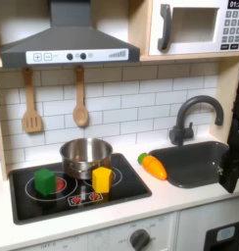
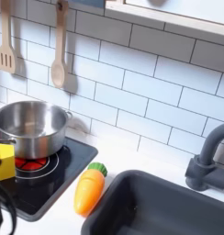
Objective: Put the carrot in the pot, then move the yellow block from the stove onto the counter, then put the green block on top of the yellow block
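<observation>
At the first exterior view's upper left you see a grey range hood [image 1: 65,39], with a microwave [image 1: 195,26] at upper right. Below the hood, a wooden spatula [image 1: 31,103] and wooden spoon [image 1: 80,98] hang on the white tiled wall [image 1: 131,98]. At right, a dark faucet [image 1: 193,116] arches over a dark sink [image 1: 190,162].

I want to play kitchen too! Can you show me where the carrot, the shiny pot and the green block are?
carrot [image 2: 90,190], second exterior view, middle of its orange body.
pot [image 1: 84,155], first exterior view, its front steel wall.
green block [image 1: 44,181], first exterior view, its front face.
</observation>
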Robot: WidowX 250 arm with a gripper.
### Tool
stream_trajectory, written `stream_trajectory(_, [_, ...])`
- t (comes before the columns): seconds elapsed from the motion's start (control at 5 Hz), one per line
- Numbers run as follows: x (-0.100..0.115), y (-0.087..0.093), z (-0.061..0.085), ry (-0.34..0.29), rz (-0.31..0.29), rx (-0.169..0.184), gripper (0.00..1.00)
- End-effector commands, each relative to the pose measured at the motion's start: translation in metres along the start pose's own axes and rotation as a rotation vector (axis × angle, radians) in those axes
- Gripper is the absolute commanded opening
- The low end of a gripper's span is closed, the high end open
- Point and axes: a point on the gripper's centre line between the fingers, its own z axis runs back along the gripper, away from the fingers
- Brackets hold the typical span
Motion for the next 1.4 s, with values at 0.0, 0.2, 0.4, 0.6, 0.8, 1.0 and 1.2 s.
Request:
stream_trajectory(0.0, [0.000, 0.000, 0.000, 0.003, 0.000, 0.000, 1.00])
stream_trajectory(0.2, [0.017, -0.001, -0.006, -0.012, 0.019, 0.007, 1.00])
stream_trajectory(0.4, [0.025, 0.000, -0.011, -0.012, 0.026, 0.011, 1.00])
stream_trajectory(0.6, [0.034, 0.002, -0.016, -0.008, 0.036, -0.004, 1.00])
stream_trajectory(0.8, [0.048, 0.007, -0.020, -0.010, 0.061, 0.009, 1.00])
stream_trajectory(1.0, [0.065, 0.011, -0.023, -0.030, 0.087, -0.020, 1.00])
stream_trajectory(1.2, [0.078, 0.014, -0.030, -0.034, 0.107, -0.041, 1.00])
